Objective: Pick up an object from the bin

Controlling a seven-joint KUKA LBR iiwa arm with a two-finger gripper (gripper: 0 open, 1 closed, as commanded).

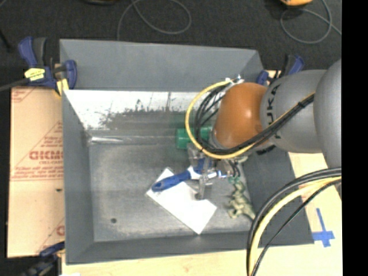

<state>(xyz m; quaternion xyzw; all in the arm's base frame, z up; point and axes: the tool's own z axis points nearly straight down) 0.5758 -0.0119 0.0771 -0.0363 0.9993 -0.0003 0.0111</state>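
a kuka arm's gripper (201, 187) hangs low over the middle of a grey metal bin (118, 177), at one end of a blue-handled tool (172, 180). whether the jaws are spread or closed, or have anything between them, cannot be told from this angle. the tool's handle runs out from the jaws toward the view's left and slightly toward the bin's front. it lies across the upper corner of a white sheet (183, 207) that spreads beneath and just in front of the jaws. the tool is slim, with a bright blue, rounded handle and a paler end lost under the gripper. it looks light and rigid, probably smooth plastic that could slide or swivel if pinched off-centre. the likeliest sound hold is across the narrow handle near its middle, jaws set square to its length. the sheet below is thin and flat, and may offer little to grip. a green object (187, 137) sits behind the jaws by the back wall. an olive toy figure (238, 204) lies just to their right in the view.
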